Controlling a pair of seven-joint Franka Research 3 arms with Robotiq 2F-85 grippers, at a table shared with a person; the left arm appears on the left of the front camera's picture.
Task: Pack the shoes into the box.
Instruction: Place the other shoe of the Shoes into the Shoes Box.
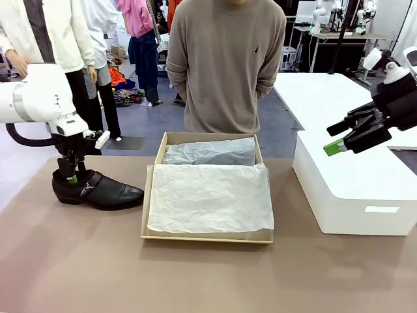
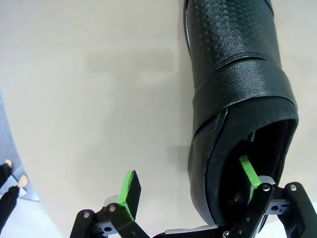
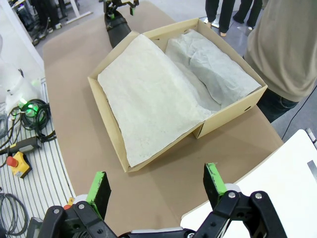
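The grasp on 1 shoe (image 1: 107, 191) is in hand. The left pincer (image 1: 70, 175) stands open astride the shoe's heel wall, 1 finger inside and 1 outside. Next it likely needs to close, lift and carry the shoe to the box (image 1: 207, 239) just past the toe. The right pincer (image 1: 340, 137) hangs open, well apart.

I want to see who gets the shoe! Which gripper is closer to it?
Left. The left gripper straddles the shoe at its heel, one finger inside. The right gripper hangs far off, by the white box.
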